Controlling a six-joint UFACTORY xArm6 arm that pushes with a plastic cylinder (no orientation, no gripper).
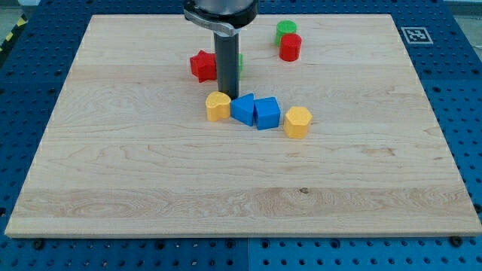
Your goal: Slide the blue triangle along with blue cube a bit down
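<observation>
**Tip parked just behind the blue pair**

Near the middle of the wooden desk (151,181), slightly toward its far half, four blocks lie in a loose row. From left to right they are a yellow block (218,106), the blue triangle (243,109), the blue cube (267,113) and a second yellow block (297,121). The two blue pieces touch each other. The left yellow block sits right against the triangle, while the right yellow one stands just beside the cube; I cannot tell whether those two touch.

My tip (227,97) rests on the desk just behind the row, at the far side of the spot where the left yellow block meets the blue triangle. It is very close to both, though contact cannot be made out. The rod carries no pincer, so there is no released or clenched state to tell.

Farther back, a red star-shaped block (202,65) lies just left of the rod, and a sliver of green block (240,63) peeks out at the rod's right edge. Toward the far right, a green cylinder (285,30) stands behind a red cylinder (290,47), the two touching or nearly so.
</observation>
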